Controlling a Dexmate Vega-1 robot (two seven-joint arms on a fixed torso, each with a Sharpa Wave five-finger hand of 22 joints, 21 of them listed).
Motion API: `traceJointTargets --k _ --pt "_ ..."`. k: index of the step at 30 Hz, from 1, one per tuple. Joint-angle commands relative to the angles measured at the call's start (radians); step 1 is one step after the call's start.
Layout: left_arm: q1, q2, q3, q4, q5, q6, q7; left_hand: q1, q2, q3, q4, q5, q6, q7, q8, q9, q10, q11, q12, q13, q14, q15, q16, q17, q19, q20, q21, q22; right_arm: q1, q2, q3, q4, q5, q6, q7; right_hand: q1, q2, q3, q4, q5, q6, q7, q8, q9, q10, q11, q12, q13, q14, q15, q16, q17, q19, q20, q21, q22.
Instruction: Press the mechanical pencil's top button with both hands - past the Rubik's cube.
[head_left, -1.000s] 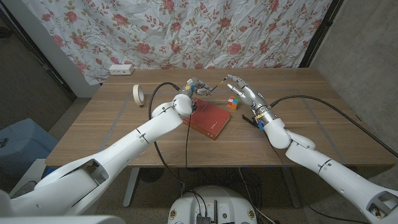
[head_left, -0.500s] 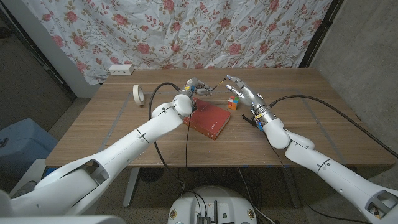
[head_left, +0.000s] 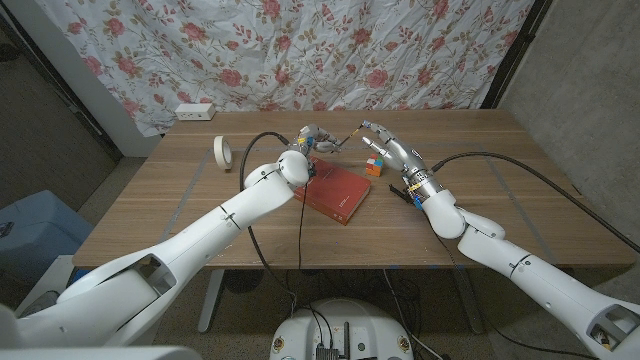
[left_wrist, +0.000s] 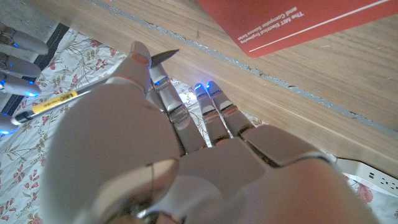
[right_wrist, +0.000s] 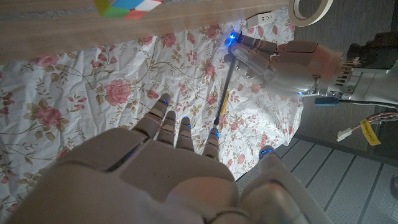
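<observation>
Though held, pencil (head_left: 343, 139) beside right hand (head_left: 385, 145)

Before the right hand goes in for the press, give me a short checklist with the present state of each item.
1. Mechanical pencil held by the left hand: ok; the right wrist view shows its fingers closed on one end.
2. Pencil lifted off the table: ok, it slants through the air in both wrist views.
3. Button end points toward the right hand: ok, the left wrist view shows the writing tip aimed away from it.
4. Right hand free to press: ok, fingers apart, holding nothing.
5. Right fingertip touching the pencil's end: cannot tell in the head view; the right wrist view suggests they are close.
6. Rubik's cube and red book out of the way: ok, both lie nearer than the pencil.
</observation>
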Motion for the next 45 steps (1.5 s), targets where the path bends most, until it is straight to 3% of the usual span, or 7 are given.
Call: traceJointTargets --k 1,11,26,45 --pt "-0.001 -0.001 0.005 0.0 0.003 -0.002 -0.002 0.003 0.008 -0.003 0.0 0.005 0.003 0.0 0.009 0.003 0.025 -0.022 0.005 0.005 0.008 -0.164 0.001 0.0 0.0 -0.06 0.0 0.001 -0.001 -0.009 -0.004 -0.016 -0.02 -0.021 -0.002 -0.011 0.01 0.002 0.007 0.005 0.008 -0.004 0.002 -0.001 -0.006 -0.002 0.006 -0.001 0.002 -0.002 0.007 0.004 0.003 -0.008 0.005 0.002" --pt "0.0 0.005 0.006 -0.009 0.004 0.007 -0.008 0.003 0.008 -0.004 0.0 0.005 0.003 0.001 0.009 0.003 0.026 -0.022 0.005 0.005 0.008 -0.164 0.001 0.0 0.0 -0.06 0.0 0.001 -0.007 -0.018 -0.001 -0.034 -0.037 -0.04 -0.014 -0.012 0.011 0.002 0.01 0.006 0.034 -0.004 0.01 0.0 -0.005 -0.004 0.007 -0.001 0.003 -0.003 0.007 0.004 0.002 -0.008 0.005 0.002" --pt "-0.004 0.007 0.006 -0.007 0.002 0.012 -0.016 0.004 0.008 -0.006 -0.001 0.005 0.005 0.002 0.01 0.003 0.026 -0.022 0.005 0.005 0.009 -0.164 0.001 0.0 -0.001 -0.06 0.0 0.001 -0.011 -0.024 0.005 -0.037 -0.025 -0.035 -0.011 -0.012 0.009 0.003 0.016 0.006 0.139 -0.008 0.037 0.006 -0.005 -0.008 0.008 -0.001 0.001 -0.002 0.006 0.002 0.002 -0.006 0.005 0.002" --pt "-0.019 0.008 0.013 0.008 -0.002 0.006 -0.036 0.005 0.009 -0.008 -0.001 0.005 0.003 0.001 0.009 0.004 0.027 -0.022 0.006 0.005 0.009 -0.164 0.001 0.0 -0.001 -0.06 0.0 0.001 0.009 -0.026 -0.011 -0.03 -0.026 -0.035 0.023 -0.011 0.007 0.004 0.018 0.007 0.177 -0.015 0.041 0.009 -0.015 -0.016 0.005 0.0 -0.006 0.002 0.003 0.001 -0.002 -0.003 0.004 0.002"
